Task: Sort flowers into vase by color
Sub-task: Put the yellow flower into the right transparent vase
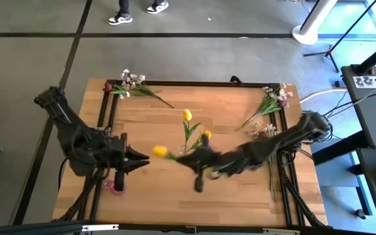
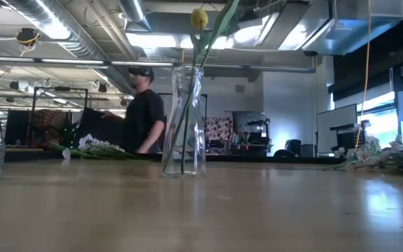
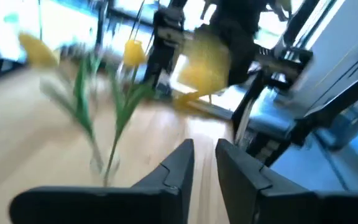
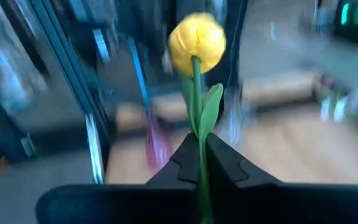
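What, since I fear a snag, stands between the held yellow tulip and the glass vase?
Nothing separate shows. The right gripper, shut on the yellow tulip, is beside the glass vase. Only the two tulips already in it crowd its mouth, and the left gripper sits near the bloom.

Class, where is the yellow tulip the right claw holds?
High view: the yellow artificial tulip hangs mid-table, its stem pinched in the right claw, beside the clear glass vase.

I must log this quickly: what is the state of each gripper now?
Left gripper: open, holding nothing.
Right gripper: closed on the stem of a yellow tulip.
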